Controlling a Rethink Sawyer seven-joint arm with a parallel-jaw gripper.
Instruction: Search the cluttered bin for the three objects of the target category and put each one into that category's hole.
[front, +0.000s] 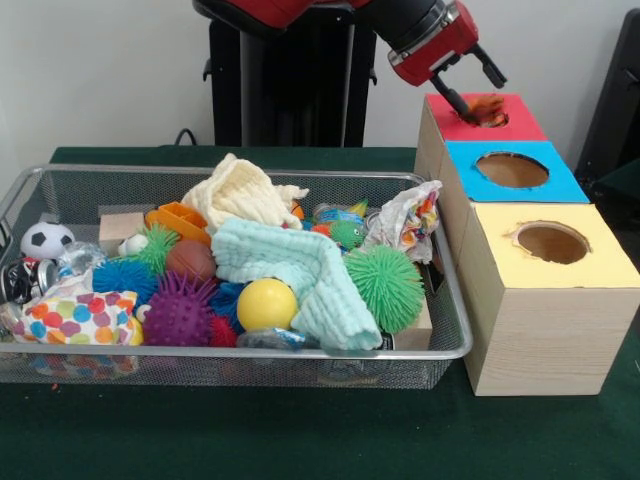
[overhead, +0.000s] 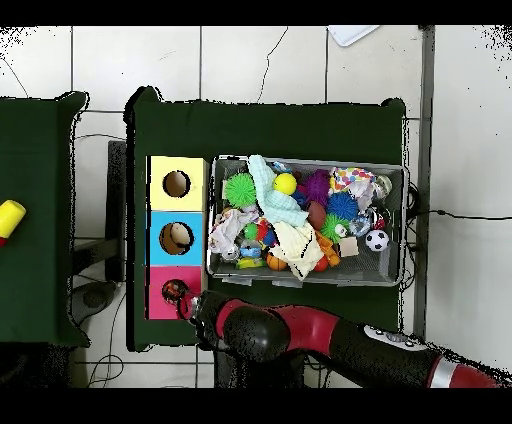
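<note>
The wire mesh bin (front: 250, 352) sits on the green table, full of toys and cloths; it also shows in the overhead view (overhead: 305, 283). The red-ringed hole (front: 497, 121) tops the farthest wooden box, and shows in the overhead view (overhead: 175, 291) too. My gripper (front: 483, 97) hangs just above that hole with its fingers spread open. A blurred orange-brown object (front: 489, 107) sits at the hole's rim between the fingertips. From above, the gripper (overhead: 186, 302) is at the hole's edge.
The blue-ringed hole (front: 512, 169) and the yellow-ringed hole (front: 552, 242) lie nearer the camera. The bin holds a yellow ball (front: 266, 303), a green spiky ball (front: 385, 283), a purple spiky ball (front: 180, 310), a soccer ball (front: 45, 238), a mint cloth (front: 300, 270) and a cream cloth (front: 240, 190).
</note>
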